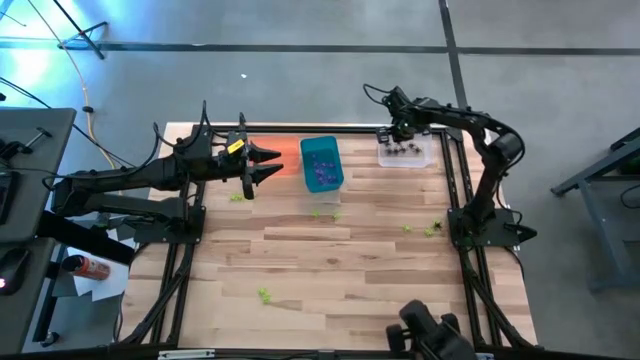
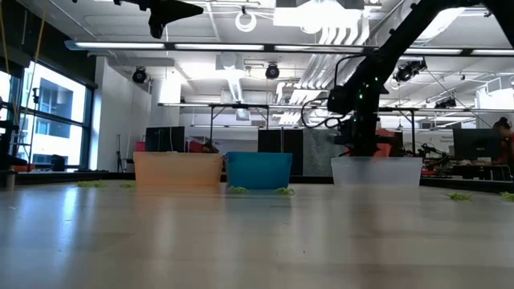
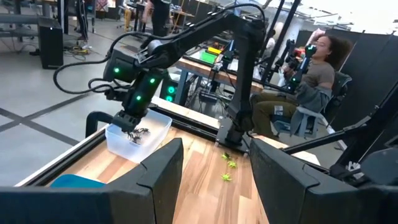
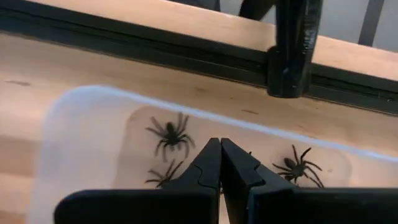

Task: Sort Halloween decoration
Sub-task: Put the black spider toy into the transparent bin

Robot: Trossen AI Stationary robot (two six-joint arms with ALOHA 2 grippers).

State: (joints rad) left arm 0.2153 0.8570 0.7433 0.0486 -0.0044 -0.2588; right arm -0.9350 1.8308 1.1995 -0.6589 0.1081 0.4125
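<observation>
1. Right gripper (image 4: 220, 163) pinched fully shut, nothing visibly between the tips, hanging right over the clear bin (image 1: 424, 157) at upper right of the high view, black spiders (image 4: 169, 135) lying on the floor of the bin below.
2. Left gripper (image 1: 266, 164) parked with a moderate gap and empty, upper left of centre, tips aimed at the teal bin (image 1: 321, 163), over the orange bin (image 2: 177, 169).
3. Next pick, at a guess: yellow-green trinkets (image 1: 432, 229) loose at right of centre, down-frame from the right gripper and clearly nearer that arm; too small to call a long axis.
4. More green bits (image 1: 264, 295) at lower left and some just below the teal bin, closer to the left arm.
5. Plenty of bare wood mid-table for travel; only the bin walls and the table's black edge rail (image 4: 124, 37) to clear.
</observation>
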